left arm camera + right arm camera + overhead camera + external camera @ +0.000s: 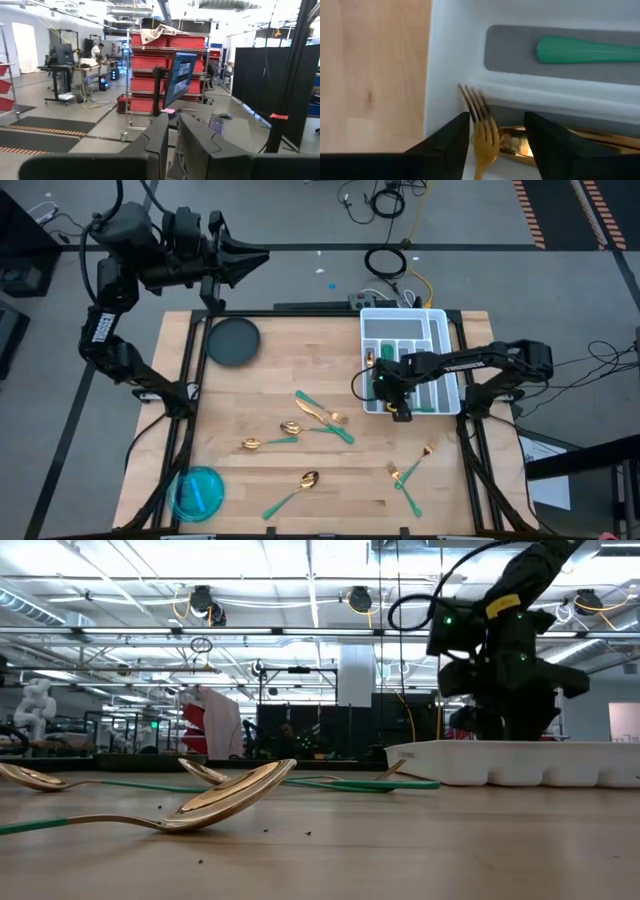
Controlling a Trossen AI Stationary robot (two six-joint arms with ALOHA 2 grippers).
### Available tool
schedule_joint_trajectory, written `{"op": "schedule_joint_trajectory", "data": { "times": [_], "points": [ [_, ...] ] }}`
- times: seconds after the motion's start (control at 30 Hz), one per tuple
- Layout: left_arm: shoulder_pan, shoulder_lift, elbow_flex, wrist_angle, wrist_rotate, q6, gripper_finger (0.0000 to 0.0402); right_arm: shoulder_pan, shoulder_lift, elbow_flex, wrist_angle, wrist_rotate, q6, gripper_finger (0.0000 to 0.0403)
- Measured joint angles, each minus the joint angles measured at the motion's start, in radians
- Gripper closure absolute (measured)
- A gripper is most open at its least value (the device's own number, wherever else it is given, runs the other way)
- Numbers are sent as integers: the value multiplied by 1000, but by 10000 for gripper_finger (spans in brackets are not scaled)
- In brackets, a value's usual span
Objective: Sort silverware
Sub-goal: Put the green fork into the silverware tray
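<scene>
Several gold-headed, green-handled pieces of silverware lie loose on the wooden table: a pair [322, 412], spoons [290, 428] [300, 485] and a fork [405, 472]. My right gripper [398, 408] [497, 119] points steeply down into the near left corner of the white divided tray [445, 320] and is open. A gold fork head [480, 117] lies between its fingers, tines leaning on a divider wall. A green handle [590, 50] lies in another slot. My left gripper [252, 255] [173, 145] is raised beyond the table's far left corner, slightly open, holding nothing.
A dark round plate [233, 340] sits at the far left of the table. A blue bowl [198, 492] sits at the near left corner. More gold pieces [590, 135] lie in the slot under my right gripper. The table's middle strip holds the loose silverware.
</scene>
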Motion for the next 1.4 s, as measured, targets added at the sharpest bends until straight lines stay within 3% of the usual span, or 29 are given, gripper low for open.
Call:
{"op": "schedule_joint_trajectory", "data": {
  "times": [0.1,0.3,0.73,1.03,1.2,1.4],
  "points": [
    [0,0,0,0,-21,1,347,0,28,3,4,0,-11,254],
    [0,0,0,2,-25,1,347,3,-6,-1,-17,-16,-23,389],
    [-1,0,0,2,-25,-1,347,-25,-221,-1,-29,-13,132,401],
    [-1,0,-1,69,-28,-1,347,-146,-466,-1,92,24,346,402],
    [-1,0,-1,130,-28,1,347,-215,-552,0,90,153,450,403],
    [-2,14,-5,180,-17,17,347,-300,-546,-54,98,254,536,403]
  ]
}}
